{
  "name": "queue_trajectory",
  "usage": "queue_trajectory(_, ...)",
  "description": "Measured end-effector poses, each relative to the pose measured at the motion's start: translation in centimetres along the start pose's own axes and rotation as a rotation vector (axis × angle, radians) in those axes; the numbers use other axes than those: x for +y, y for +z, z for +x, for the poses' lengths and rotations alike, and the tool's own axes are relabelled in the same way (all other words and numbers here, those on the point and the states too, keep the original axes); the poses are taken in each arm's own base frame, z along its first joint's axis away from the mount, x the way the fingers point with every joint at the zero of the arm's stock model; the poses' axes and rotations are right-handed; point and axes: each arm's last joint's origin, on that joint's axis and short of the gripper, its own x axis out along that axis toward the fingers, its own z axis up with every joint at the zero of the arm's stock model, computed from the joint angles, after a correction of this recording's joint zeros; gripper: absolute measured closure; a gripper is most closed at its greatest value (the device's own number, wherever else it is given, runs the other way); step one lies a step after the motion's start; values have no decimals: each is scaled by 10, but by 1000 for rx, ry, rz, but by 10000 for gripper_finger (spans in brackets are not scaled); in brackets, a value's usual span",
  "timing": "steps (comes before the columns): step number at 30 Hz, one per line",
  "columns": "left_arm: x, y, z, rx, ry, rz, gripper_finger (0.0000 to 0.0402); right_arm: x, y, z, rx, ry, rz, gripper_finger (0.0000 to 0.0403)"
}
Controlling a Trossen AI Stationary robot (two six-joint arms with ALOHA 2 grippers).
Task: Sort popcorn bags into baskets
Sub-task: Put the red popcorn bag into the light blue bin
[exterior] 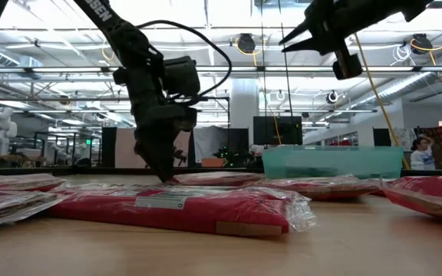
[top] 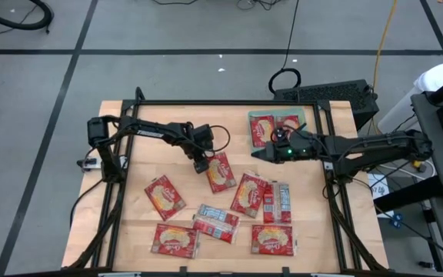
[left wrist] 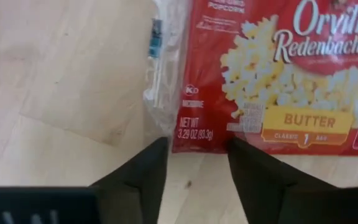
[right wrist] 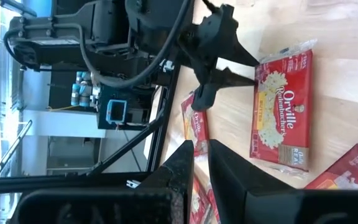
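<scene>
Overhead looks straight down, low looks level across the table, wrists look close; all share it.

left arm: black, thin, made of long round tubes with chunky joints
right arm: black too, with a small green light near its wrist
left gripper: two flat black fingers that get thin at the tips
right gripper: two black pointy fingers
cable: black, loops over the left arm's wrist
marking: white letters on the left arm in the low view
</scene>
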Motion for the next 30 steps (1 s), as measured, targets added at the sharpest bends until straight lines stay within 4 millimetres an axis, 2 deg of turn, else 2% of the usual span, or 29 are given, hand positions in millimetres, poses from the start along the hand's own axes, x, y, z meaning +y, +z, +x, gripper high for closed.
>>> queue_trajectory(4,2,-5,-9,36,-30,-135,260,1,-4,0,0,0,-19,359)
queue_trajectory(7,1,-3,-23,10,-71,-182,264,1,-4,0,2,0,-28,359)
queue_trajectory(13,0,-1,-28,-23,-84,-239,224,1,-4,0,6,-1,-61,359)
queue_trajectory(20,4,-3,-12,13,-28,-323,141,1,-6,0,84,17,-82,359)
queue_trajectory(24,4,0,-6,1,-11,-324,109,1,-7,0,125,25,-88,360)
queue_trajectory(27,4,0,1,4,-13,-314,109,1,-7,0,134,25,-107,360)
queue_trajectory(30,5,1,6,8,-10,-272,142,1,-7,0,134,26,-127,360)
